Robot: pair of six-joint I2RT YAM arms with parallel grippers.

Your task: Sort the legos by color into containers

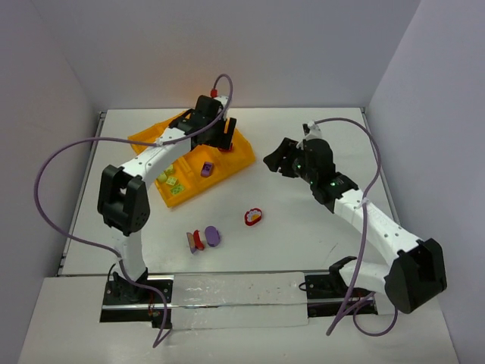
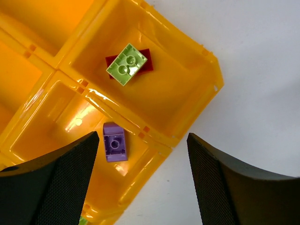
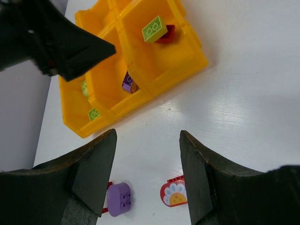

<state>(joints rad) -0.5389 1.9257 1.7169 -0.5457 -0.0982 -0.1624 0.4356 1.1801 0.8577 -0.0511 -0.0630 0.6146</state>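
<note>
The orange-yellow tray (image 1: 241, 158) lies at the back left. My left gripper (image 1: 221, 135) hangs open and empty over its right end; in the left wrist view (image 2: 143, 187) a yellow-green lego (image 2: 127, 64) sits on a red one (image 2: 146, 60) in one cell, and a purple lego (image 2: 114, 141) lies in the neighbouring cell. More yellow-green legos (image 1: 170, 182) lie in the near left cell. My right gripper (image 1: 279, 161) is open and empty above the table right of the tray. On the table lie a red-and-purple cluster (image 1: 203, 239) and a red flower-printed piece (image 1: 253, 217).
In the right wrist view (image 3: 147, 178) the purple oval brick (image 3: 118, 198) and the flower piece (image 3: 174, 192) lie between my fingers, far below. The left arm's gripper (image 3: 47, 37) shows dark at the upper left over the tray (image 3: 192, 61). Walls enclose the table.
</note>
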